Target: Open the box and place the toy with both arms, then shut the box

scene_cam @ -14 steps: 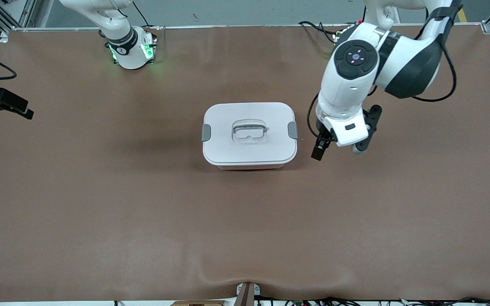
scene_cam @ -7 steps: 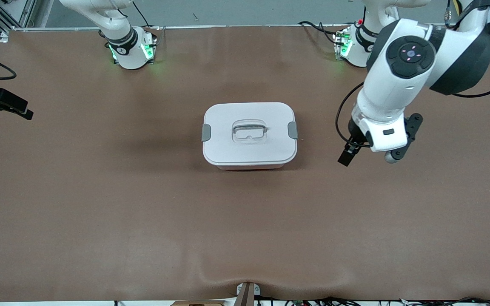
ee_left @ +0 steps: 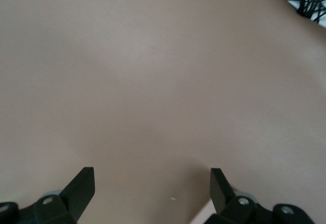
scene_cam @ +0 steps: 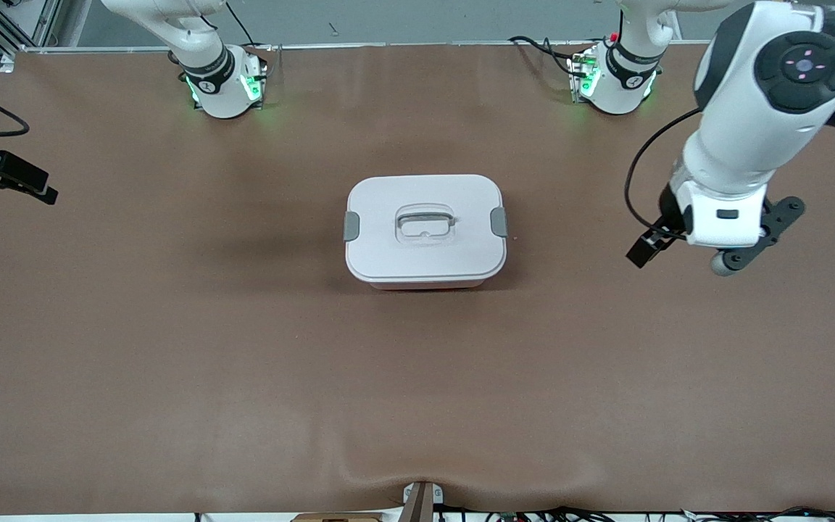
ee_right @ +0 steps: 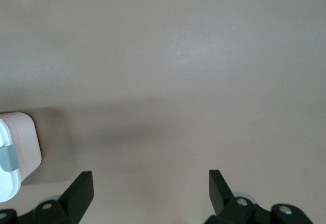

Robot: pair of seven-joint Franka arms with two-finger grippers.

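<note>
Left arm's swung away from the box [scene_cam: 425, 230] toward its own end of the table since the earlier frames; box hasn't budged, lid [scene_cam: 425, 225] on w/ both grey clips [scene_cam: 351, 225] down, sitting mid-table, a bit closer to the bases' edge than the camera's edge.

Toy isn't visible in any view. Right arm is mostly cut off, only its base [scene_cam: 223, 83] and gripper show in the front view.

Left gripper [ee_left: 152, 188] hangs over bare brown table [scene_cam: 243, 362], fingers spread wide, nothing between them, touching nothing. Right gripper [ee_right: 151, 187] is also wide open and empty over bare table, w/ a corner of the box and one clip just visible in its wrist view.
</note>
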